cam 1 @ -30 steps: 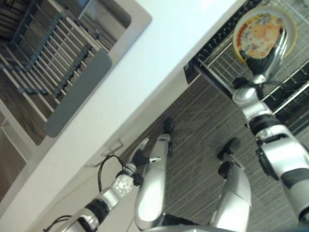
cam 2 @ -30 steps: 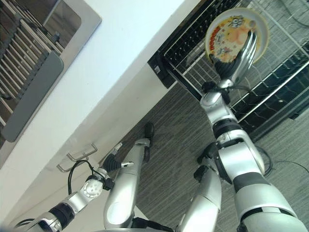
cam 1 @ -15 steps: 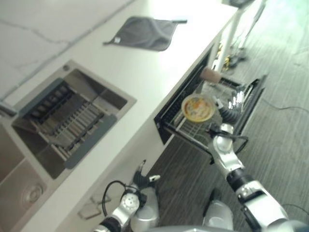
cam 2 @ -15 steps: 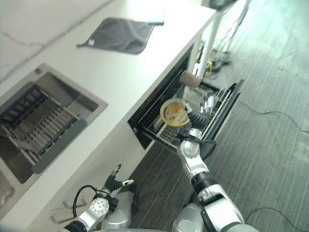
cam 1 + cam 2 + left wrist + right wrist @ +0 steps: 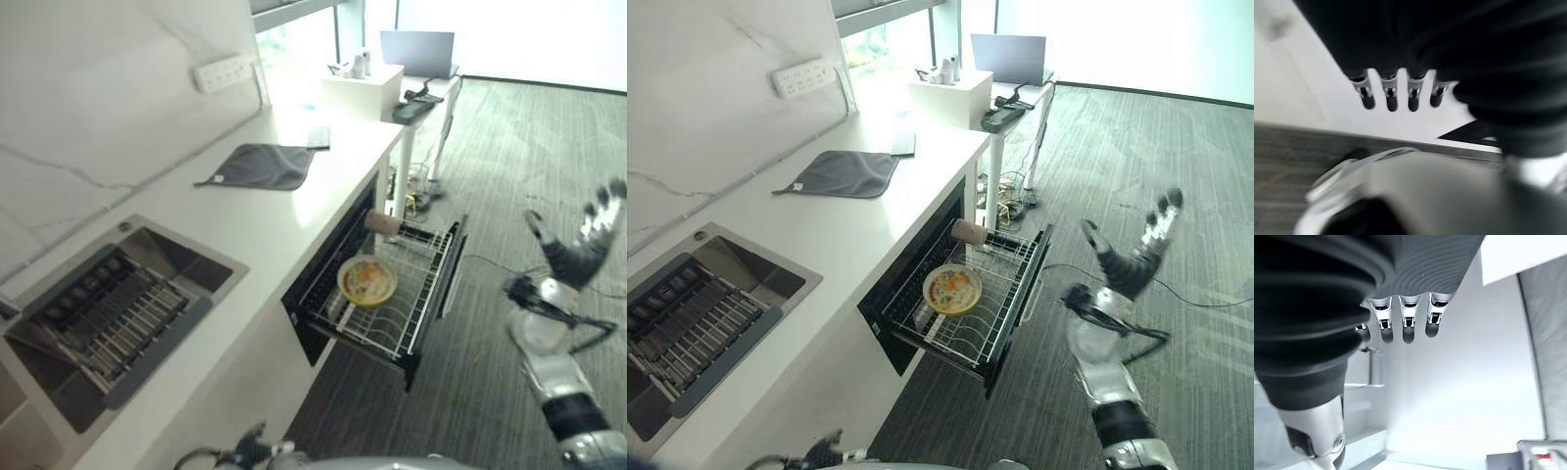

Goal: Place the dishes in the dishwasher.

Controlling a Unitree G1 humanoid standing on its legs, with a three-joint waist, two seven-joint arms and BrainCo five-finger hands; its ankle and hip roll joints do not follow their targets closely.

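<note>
A yellow plate with a printed picture (image 5: 366,280) lies in the pulled-out wire rack (image 5: 416,318) of the dishwasher under the counter. A brown cup (image 5: 381,221) lies on its side at the rack's far end. My right hand (image 5: 580,250) is raised over the floor, well to the right of the rack, open with fingers (image 5: 1405,328) spread and holding nothing. My left hand (image 5: 826,452) hangs low beside the counter front, its fingers (image 5: 1391,95) straight and empty.
The white counter (image 5: 284,211) carries a grey cloth (image 5: 260,164) and a sink (image 5: 186,264) with a drying rack (image 5: 108,318) in it. Beyond stand a white box (image 5: 362,88) and a desk with a laptop (image 5: 416,49). Cables (image 5: 421,191) lie under the desk.
My right hand has let go of the plate, which now lies in the rack, and has pulled away to the right and up. The camera has swung a long way.
</note>
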